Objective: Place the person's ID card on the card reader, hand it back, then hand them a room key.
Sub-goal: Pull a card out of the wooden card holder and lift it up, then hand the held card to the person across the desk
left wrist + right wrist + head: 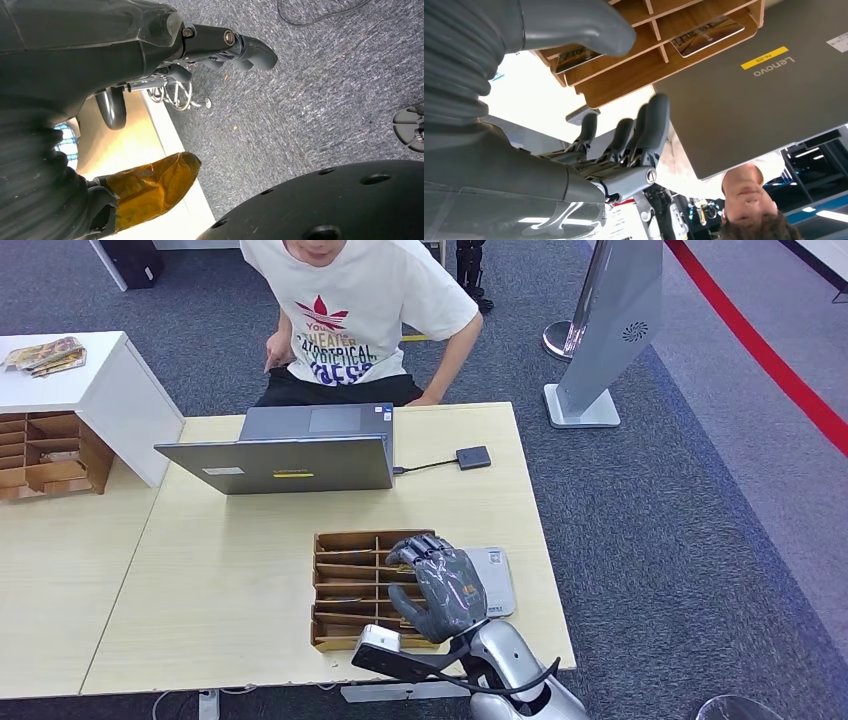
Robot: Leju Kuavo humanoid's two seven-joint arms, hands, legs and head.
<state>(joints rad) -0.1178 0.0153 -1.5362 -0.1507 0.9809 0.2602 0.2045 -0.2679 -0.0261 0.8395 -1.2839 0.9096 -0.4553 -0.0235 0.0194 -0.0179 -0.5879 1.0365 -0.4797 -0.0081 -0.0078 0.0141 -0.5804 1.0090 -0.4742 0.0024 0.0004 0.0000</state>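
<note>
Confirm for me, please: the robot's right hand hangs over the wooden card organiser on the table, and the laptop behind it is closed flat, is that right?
Not quite. The right hand does hang over the wooden card organiser, but the laptop is open, its lid raised with the back toward the robot, as the head view shows.

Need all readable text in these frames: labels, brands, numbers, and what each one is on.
"Lenovo": laptop lid, beside a yellow sticker whose print is too small to read.
"THEATER" and roughly "TROPICAL", under a trefoil logo: person's T-shirt; other lines unclear.
White label on the lid: unreadable.
Cards in the wooden organizer: pictures, no legible text.
</note>
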